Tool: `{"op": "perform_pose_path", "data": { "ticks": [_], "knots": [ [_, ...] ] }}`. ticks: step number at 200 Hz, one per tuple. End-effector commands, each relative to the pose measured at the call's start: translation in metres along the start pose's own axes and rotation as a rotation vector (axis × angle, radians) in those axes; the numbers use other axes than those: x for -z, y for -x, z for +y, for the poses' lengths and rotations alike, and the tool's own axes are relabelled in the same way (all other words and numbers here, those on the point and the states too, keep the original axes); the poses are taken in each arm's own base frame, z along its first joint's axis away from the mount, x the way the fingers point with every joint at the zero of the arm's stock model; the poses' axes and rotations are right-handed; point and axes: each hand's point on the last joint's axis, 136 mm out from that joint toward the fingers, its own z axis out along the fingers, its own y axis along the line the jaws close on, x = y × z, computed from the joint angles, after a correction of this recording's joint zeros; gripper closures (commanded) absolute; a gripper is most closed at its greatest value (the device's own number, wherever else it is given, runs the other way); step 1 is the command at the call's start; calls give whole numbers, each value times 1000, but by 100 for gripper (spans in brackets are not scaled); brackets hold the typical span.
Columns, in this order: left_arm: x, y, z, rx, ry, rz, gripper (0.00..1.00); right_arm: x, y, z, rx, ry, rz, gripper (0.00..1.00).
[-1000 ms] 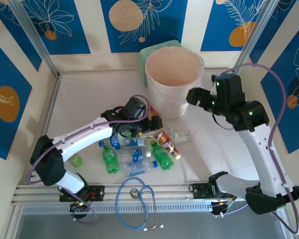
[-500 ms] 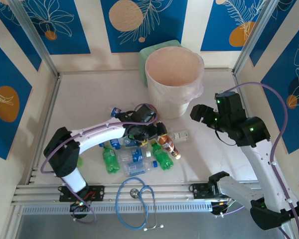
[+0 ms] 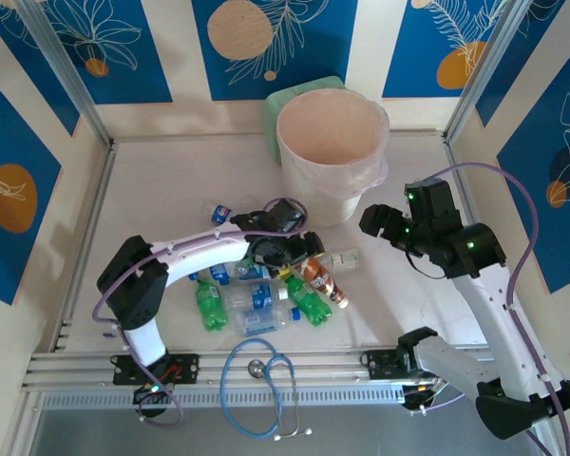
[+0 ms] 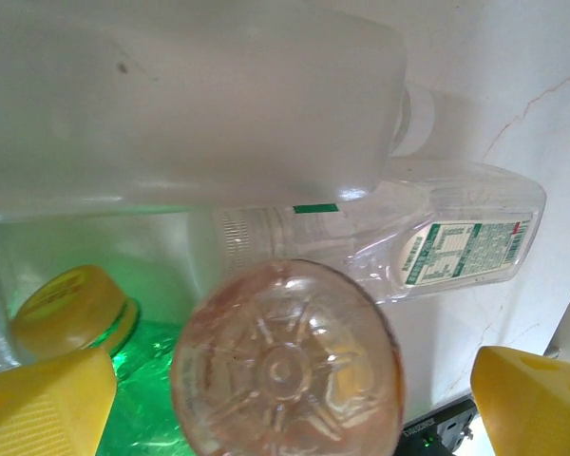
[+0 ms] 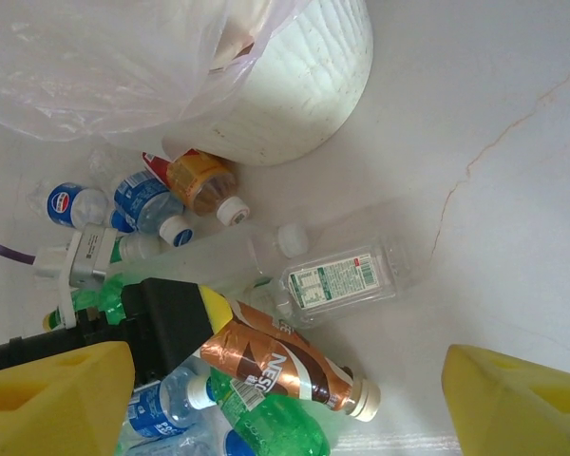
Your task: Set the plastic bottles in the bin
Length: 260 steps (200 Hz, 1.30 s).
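Left wrist: brown bottle (image 4: 287, 366), ribbed base

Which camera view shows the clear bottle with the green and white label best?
The right wrist view: the clear bottle lies unobstructed, label clear. Left wrist: the bottle is partly hidden behind others. Top external: the bottle is tiny.

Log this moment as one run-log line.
left gripper: open around base of brown-labelled plastic bottle | right gripper: open, empty | round cream-pink bin: upright
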Motion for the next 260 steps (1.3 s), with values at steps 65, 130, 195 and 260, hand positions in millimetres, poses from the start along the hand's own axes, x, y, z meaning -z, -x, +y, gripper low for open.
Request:
{"op": "perform_pose_path", "data": {
  "ticks": [65,130,195,260],
  "knots": [
    [-14,-14,-1,9,17,49,20,1,-8,-7,-35,9,9,15],
    [-22,-15,-1,12,10,67,31,-1,-12,-12,-50,0,15,16],
    [-13,-16,-11,-6,-24,71,39,-2,-11,-15,-61,-4,8,16],
    [34,-22,-41,-137,-105,66,42,8,-5,-25,-89,-26,-23,16]
  ]
}}
